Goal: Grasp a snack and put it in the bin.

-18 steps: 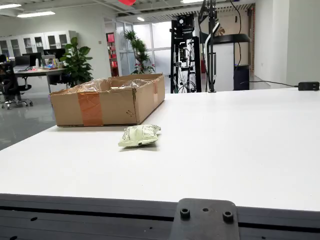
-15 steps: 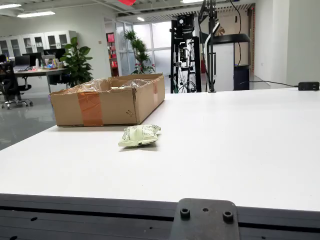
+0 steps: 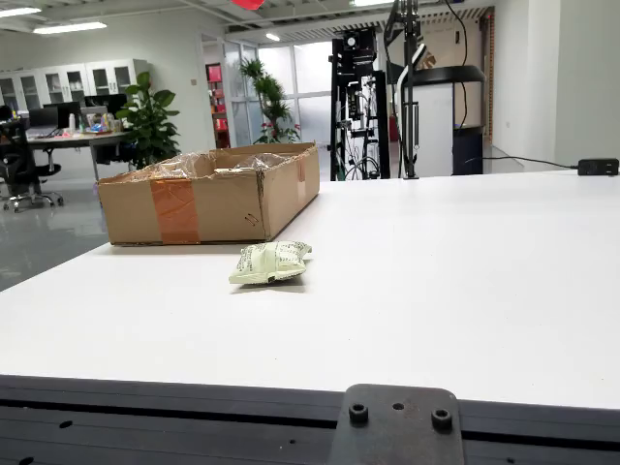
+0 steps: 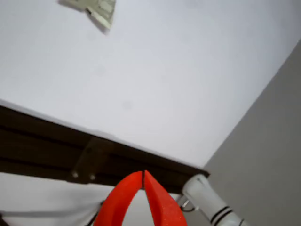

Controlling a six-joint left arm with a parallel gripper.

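A pale green snack packet (image 3: pixel 271 262) lies flat on the white table (image 3: pixel 436 291), just in front of the open cardboard box (image 3: pixel 208 199) in the view from the side. In the view that rides on the gripper, the packet (image 4: pixel 94 8) shows only partly at the top left edge, far from the fingers. My gripper (image 4: pixel 142 175) has red fingers (image 4: pixel 160 202) whose tips meet, shut with nothing between them. It hangs over the table's dark front rail (image 4: pixel 42 136). A bit of red (image 3: pixel 248 3) pokes in at the top edge of the side view.
The box is lined with clear plastic (image 3: pixel 199 165) and patched with orange tape (image 3: pixel 174 208). A dark metal bracket (image 3: pixel 395 426) sits on the table's front rail. A black stand with cables (image 3: pixel 407 87) rises behind the far edge. Grey floor (image 4: pixel 268 141) lies beyond the table corner.
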